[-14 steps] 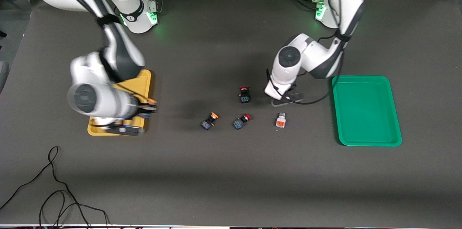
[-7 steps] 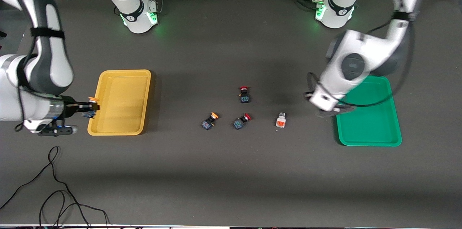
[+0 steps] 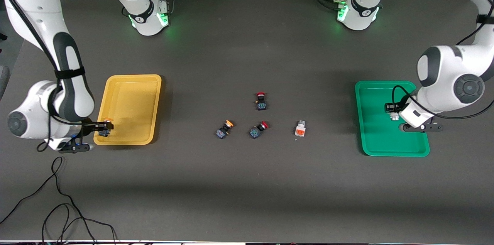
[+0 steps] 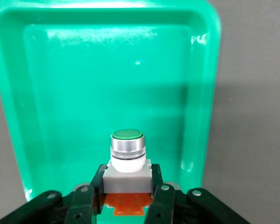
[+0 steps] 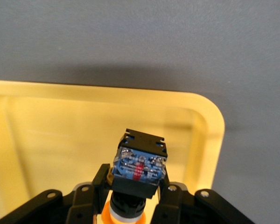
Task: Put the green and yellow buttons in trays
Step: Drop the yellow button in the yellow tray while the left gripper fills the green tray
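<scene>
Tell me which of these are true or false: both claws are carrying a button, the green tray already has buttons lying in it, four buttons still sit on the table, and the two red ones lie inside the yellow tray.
1. Both grippers hold a button. True: the left gripper is shut on a green button over the green tray, and the right gripper is shut on a yellow button over the yellow tray.
2. The green tray already has buttons lying in it. False: nothing lies in it.
3. Four buttons sit on the table. True.
4. The red buttons lie in the yellow tray. False: both lie on the table between the trays.
</scene>
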Action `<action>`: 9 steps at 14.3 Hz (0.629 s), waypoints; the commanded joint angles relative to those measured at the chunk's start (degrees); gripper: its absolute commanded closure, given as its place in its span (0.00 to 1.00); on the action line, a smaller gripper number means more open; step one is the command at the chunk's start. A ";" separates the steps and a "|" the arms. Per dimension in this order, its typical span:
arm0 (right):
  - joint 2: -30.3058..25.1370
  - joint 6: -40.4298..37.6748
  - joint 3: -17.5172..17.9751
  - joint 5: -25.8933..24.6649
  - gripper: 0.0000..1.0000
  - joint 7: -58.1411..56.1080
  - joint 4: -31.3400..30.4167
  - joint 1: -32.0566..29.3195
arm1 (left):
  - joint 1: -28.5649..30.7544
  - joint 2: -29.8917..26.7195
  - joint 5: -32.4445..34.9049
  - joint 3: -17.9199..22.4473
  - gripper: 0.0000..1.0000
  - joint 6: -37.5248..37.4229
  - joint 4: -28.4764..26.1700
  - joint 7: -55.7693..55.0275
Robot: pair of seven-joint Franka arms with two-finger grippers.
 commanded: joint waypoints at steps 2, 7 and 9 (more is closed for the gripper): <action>-1.07 0.44 -0.69 2.55 0.00 -1.94 -0.80 0.69 | 1.42 6.15 3.84 -0.74 0.75 14.24 -5.32 0.26; -4.68 -13.68 1.67 2.55 0.00 3.21 8.14 1.48 | 1.42 5.72 4.28 -0.56 0.00 12.95 -4.27 0.87; -4.77 -17.22 6.50 2.46 0.00 12.16 12.37 1.48 | 1.33 4.15 4.28 -0.65 0.00 7.52 -1.21 0.88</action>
